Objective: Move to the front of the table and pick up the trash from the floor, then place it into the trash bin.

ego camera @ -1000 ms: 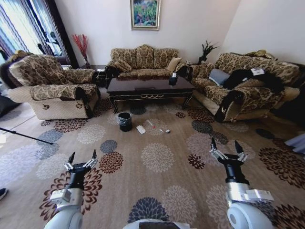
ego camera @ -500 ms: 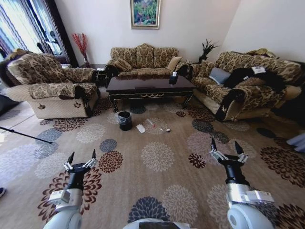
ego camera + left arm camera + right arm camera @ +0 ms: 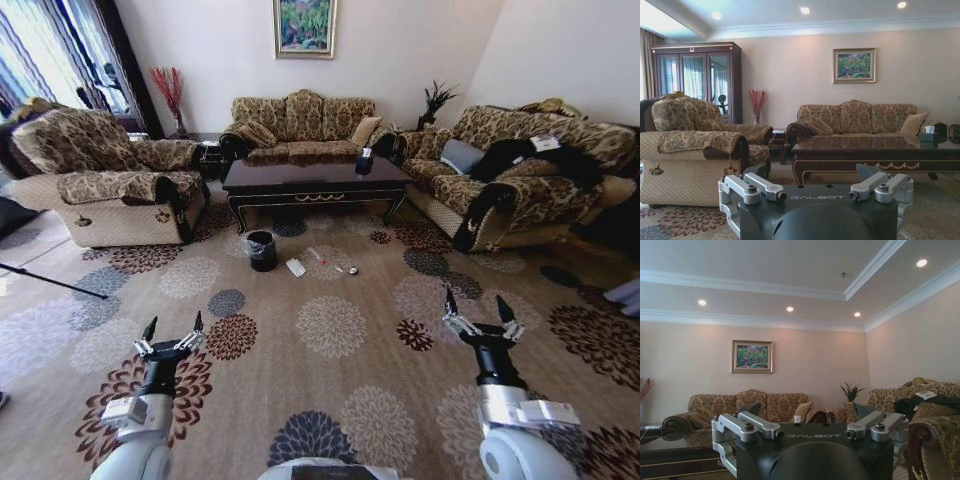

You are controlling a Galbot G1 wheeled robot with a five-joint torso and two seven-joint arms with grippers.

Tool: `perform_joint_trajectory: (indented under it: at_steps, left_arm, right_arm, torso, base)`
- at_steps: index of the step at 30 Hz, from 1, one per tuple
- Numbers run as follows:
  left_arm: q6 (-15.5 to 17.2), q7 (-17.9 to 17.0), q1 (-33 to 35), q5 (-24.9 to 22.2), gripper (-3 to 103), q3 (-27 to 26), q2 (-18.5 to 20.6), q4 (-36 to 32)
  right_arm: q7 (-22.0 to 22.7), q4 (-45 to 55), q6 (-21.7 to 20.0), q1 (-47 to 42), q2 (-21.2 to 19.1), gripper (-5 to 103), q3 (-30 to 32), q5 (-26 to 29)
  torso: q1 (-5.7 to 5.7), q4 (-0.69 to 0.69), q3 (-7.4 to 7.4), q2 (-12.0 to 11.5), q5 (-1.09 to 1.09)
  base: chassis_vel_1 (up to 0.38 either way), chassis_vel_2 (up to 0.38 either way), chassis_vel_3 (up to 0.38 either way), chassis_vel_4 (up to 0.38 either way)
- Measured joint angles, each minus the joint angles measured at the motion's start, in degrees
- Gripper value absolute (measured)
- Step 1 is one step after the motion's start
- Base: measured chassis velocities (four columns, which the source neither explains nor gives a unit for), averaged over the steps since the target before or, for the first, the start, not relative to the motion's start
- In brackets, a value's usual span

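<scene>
The dark brown table stands ahead between the sofas, also seen in the left wrist view. On the carpet in front of it lies the trash: a flat white wrapper, a thin tube with a red tip and small pale bits. The black trash bin stands just left of the wrapper. My left gripper and right gripper are both open and empty, held low in front of me, far short of the trash.
Patterned sofas flank the table: an armchair at left, a sofa behind, another sofa at right with dark clothing on it. A thin black rod lies on the floor at left. Open flowered carpet stretches between me and the trash.
The whole view has shifted slightly, with the table, bin and trash a little higher in the picture. Both arms hold the same pose.
</scene>
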Motion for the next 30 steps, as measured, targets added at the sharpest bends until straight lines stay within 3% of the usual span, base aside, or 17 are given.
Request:
perform_joint_trajectory:
  at_steps: [14,17,20,30]
  left_arm:
    - [-0.4,0.3,1.0,0.2,100,-0.2,-0.1,-1.3]
    - [-0.4,0.3,1.1,0.4,100,-0.1,-0.2,-1.4]
    - [-0.6,0.5,1.2,1.0,100,0.0,-0.4,-1.4]
    - [-1.0,0.6,1.2,1.8,100,0.2,-1.0,-1.1]
  right_arm:
    - [-2.3,1.1,-1.7,-0.6,-1.1,100,0.6,-1.5]
    - [-4.2,1.6,-2.4,-0.9,-1.7,100,1.0,-1.5]
    - [-9.1,1.5,-2.5,-1.2,-2.7,100,1.2,-2.5]
    - [-13.9,1.6,-4.6,-1.4,-3.6,100,0.5,-2.7]
  torso:
    - [-1.47,0.0,-1.94,-3.4,0.0]
    - [-1.72,0.0,-2.3,-4.0,0.0]
    - [-2.12,0.0,-2.83,-5.0,0.0]
    - [-3.11,0.0,-4.19,-7.3,0.0]
  base:
    - [0.0,0.0,0.0,0.0]
    - [0.0,0.0,0.0,0.0]
    - [0.0,0.0,0.0,0.0]
    - [0.0,0.0,0.0,0.0]
